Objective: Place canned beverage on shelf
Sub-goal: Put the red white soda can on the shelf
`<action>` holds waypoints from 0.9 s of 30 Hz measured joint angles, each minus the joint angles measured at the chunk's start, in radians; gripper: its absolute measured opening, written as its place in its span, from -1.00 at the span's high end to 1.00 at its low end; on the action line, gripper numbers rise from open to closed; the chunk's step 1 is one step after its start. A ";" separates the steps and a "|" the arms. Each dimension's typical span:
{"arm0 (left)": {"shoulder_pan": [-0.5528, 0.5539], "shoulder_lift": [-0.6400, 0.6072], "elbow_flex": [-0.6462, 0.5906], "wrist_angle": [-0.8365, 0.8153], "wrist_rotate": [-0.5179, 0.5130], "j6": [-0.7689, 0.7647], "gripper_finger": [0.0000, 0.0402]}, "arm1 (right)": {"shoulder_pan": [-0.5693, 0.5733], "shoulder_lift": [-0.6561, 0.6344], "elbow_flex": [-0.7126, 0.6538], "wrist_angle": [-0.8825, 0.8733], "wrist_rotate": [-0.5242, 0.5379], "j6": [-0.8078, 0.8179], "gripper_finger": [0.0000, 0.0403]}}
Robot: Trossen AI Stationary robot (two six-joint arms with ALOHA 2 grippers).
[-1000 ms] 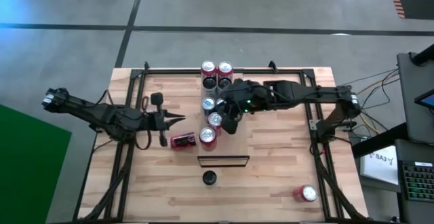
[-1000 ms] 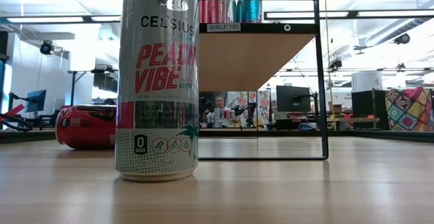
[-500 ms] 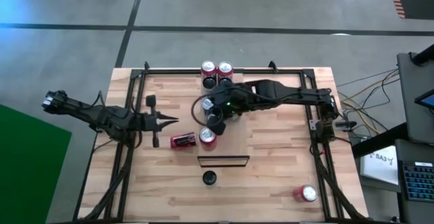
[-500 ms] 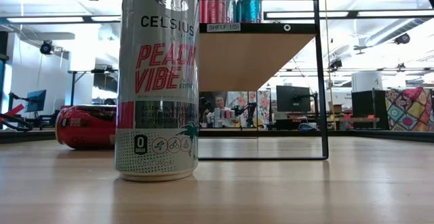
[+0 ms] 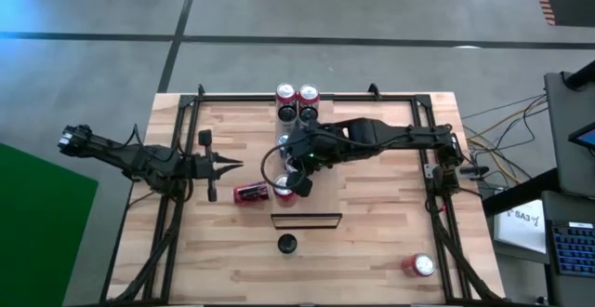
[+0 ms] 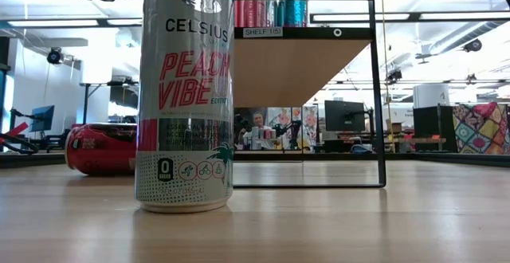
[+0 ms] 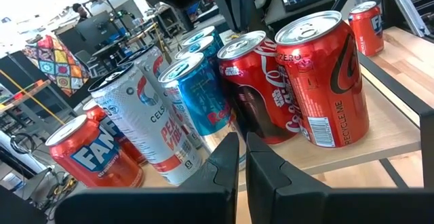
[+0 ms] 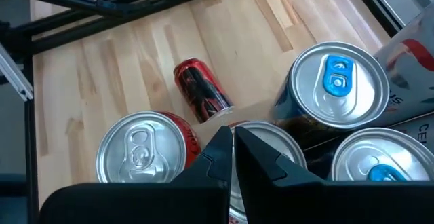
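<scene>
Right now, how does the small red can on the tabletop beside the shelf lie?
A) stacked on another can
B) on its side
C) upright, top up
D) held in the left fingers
B: the red can lies on its side on the planks, apart from both arms, as the right wrist view and low view also show.

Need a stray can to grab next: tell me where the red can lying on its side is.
In the high view, the red can lying on its side rests on the planked wooden tabletop, left of an upright red can by the shelf's near end.
</scene>
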 joint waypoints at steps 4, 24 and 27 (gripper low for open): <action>0.000 0.001 0.000 0.001 0.000 -0.003 1.00 | 0.000 0.000 -0.001 0.000 0.004 -0.024 0.96; 0.000 0.001 0.000 0.001 0.000 -0.004 1.00 | 0.000 -0.001 -0.027 0.012 0.053 -0.042 0.96; 0.000 0.001 0.000 0.001 0.000 -0.004 1.00 | 0.000 -0.001 -0.043 0.023 0.053 -0.042 0.96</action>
